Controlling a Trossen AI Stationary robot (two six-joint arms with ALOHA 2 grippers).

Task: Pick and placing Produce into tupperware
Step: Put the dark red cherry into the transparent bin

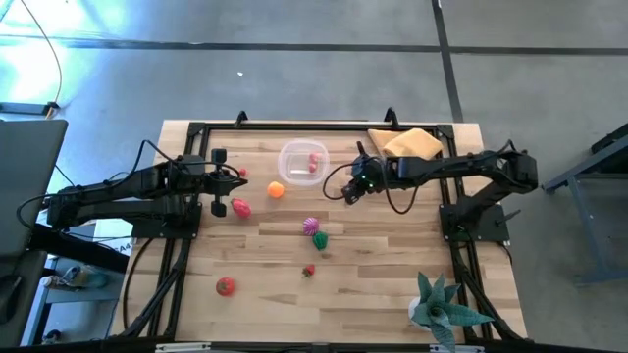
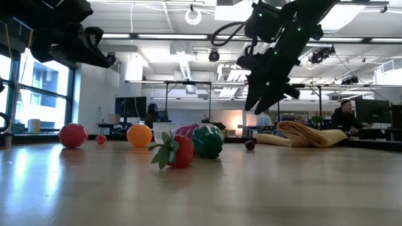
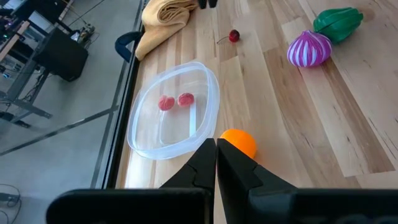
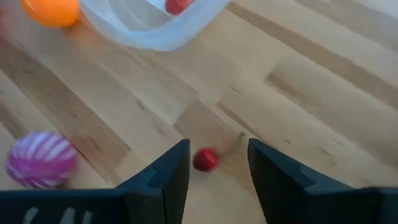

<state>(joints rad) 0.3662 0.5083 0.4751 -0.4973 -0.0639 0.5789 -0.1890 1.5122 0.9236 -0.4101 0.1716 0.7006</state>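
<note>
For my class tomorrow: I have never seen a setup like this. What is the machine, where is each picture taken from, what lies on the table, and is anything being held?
It is a robot with two dark arms at a wooden table. One picture looks straight down, one looks level across the tabletop, and two come from cameras on the wrists.

On the table lie toy produce: an orange, a striped onion, a green pepper, a strawberry and a tomato. A clear tupperware already holds two red pieces. A tan cloth and a teal plant sit aside.

The right tool is open above a small cherry. The left tool is shut, holding nothing, near the orange.
</note>
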